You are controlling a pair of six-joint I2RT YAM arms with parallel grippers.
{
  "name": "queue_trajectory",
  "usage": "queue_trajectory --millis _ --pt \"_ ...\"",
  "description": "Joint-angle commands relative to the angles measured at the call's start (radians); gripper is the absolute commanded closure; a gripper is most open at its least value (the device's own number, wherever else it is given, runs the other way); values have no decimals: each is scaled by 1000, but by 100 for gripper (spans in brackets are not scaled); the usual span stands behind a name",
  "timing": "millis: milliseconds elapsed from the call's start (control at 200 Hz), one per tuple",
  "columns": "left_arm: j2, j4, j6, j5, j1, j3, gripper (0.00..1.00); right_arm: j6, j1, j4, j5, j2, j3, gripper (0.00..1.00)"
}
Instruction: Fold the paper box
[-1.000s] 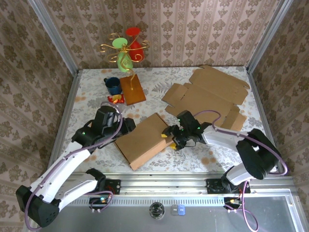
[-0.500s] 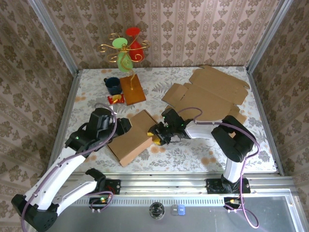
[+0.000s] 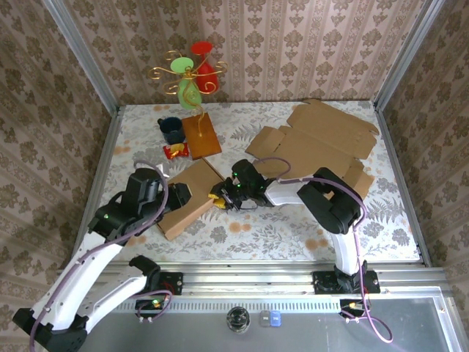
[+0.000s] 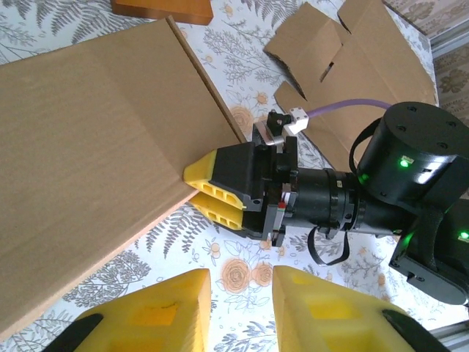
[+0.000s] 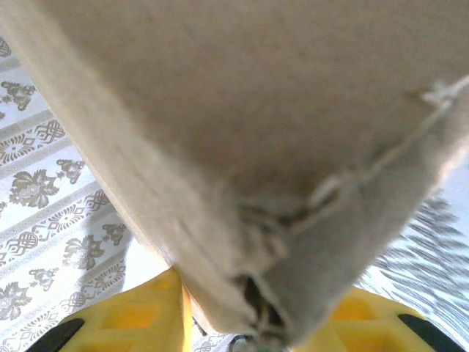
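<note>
The paper box (image 3: 189, 199) is a flat folded brown cardboard piece lying left of the table's middle. It also shows in the left wrist view (image 4: 95, 139) and in the right wrist view (image 5: 256, 110). My right gripper (image 3: 217, 199) reaches in from the right and is shut on the box's right corner. Its yellow fingers (image 4: 212, 192) clamp the cardboard edge, and the corner sits between the jaws of my right gripper (image 5: 253, 293). My left gripper (image 3: 178, 196) hovers at the box's left part. In its own view the left gripper (image 4: 240, 293) is open, with bare flowered tabletop between its fingers.
A large unfolded cardboard sheet (image 3: 315, 143) lies at the back right and is seen too in the left wrist view (image 4: 352, 51). A wooden base (image 3: 200, 136) with a wire ornament stand, a blue cup (image 3: 171, 130) and a small red-yellow packet (image 3: 176, 150) sit at the back left.
The right gripper has slid left and closed on the box's corner. The box has shifted left and back. The left arm has drawn back to the left.
</note>
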State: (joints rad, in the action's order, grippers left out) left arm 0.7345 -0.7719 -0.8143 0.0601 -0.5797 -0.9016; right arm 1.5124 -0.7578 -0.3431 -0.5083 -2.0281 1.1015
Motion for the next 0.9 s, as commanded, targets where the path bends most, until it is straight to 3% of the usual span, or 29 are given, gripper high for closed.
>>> queue_trajectory --millis 0,315,490,660,895 --pt "-17 -44 28 -20 19 -39 71 -32 -24 95 27 -91 29 66" --pt "-11 -43 35 -25 34 -52 72 -74 -38 172 6 -211 230 68" --pt "2 -30 48 -28 35 -69 72 -91 -38 205 4 -214 248 67" --pt "37 32 111 -12 20 -107 72 -132 -34 233 21 -146 233 52" --pt "188 131 240 -47 -46 -239 69 -217 13 267 99 99 122 31"
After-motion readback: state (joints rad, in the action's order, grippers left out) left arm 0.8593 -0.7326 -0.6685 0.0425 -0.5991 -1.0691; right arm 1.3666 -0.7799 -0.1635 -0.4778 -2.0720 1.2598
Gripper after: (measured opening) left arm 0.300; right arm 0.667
